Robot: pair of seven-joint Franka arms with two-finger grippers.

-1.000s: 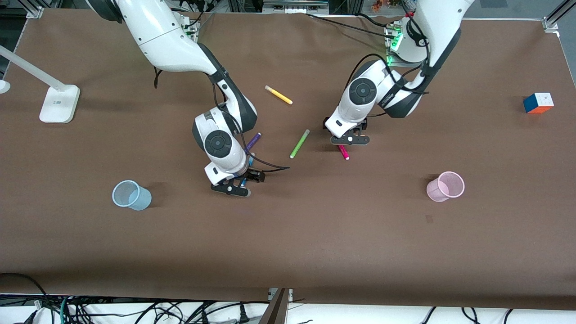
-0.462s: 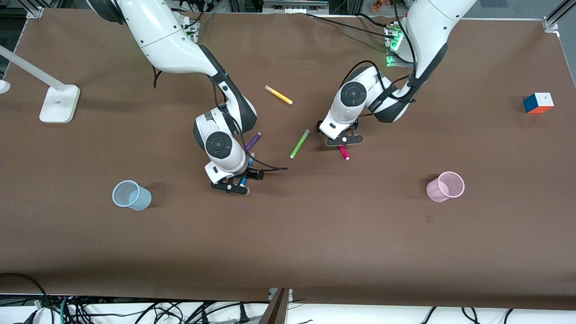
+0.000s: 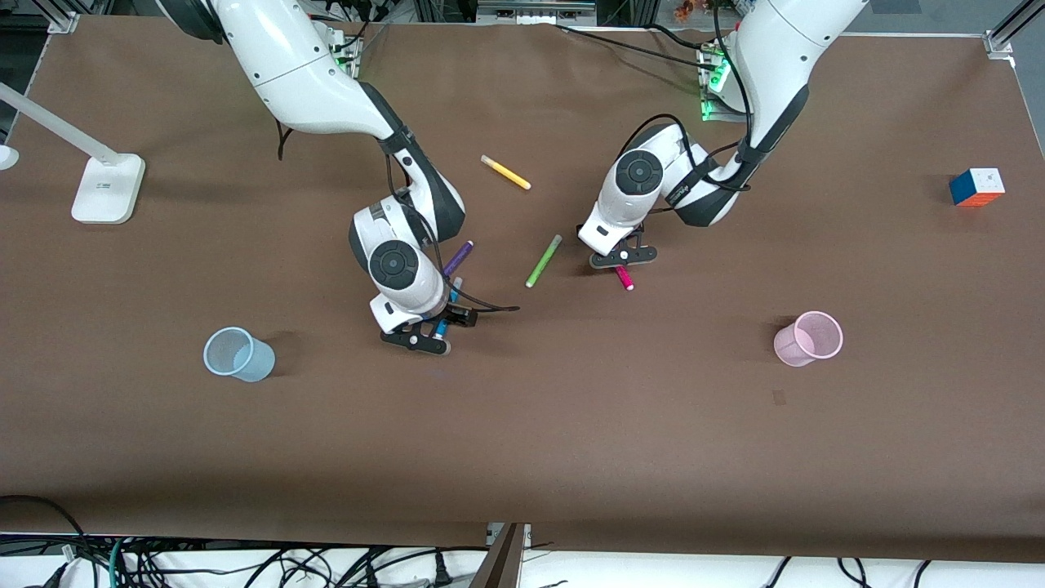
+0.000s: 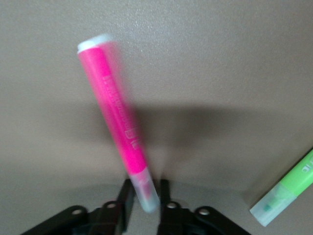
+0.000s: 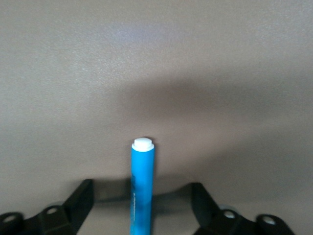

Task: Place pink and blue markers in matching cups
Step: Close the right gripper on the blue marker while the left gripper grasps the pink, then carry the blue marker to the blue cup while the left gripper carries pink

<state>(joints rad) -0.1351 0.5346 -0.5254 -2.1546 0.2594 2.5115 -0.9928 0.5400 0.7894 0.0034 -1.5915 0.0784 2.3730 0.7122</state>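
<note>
Left pincer [image 4: 145, 196] closing on pink marker [image 4: 117, 132]; blue marker [image 5: 142, 188] between right pincer's [image 5: 142, 205] spread fingers

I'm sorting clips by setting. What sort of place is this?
Most likely a robotics lab: two arms work at a brown-covered table, metal framing stands at its corners, and loose cables run along its edge nearest the front camera.

Markers [image 3: 542, 260] lie mid-table; cups [image 3: 237, 354] apparently nearer the front camera, well apart.
</note>
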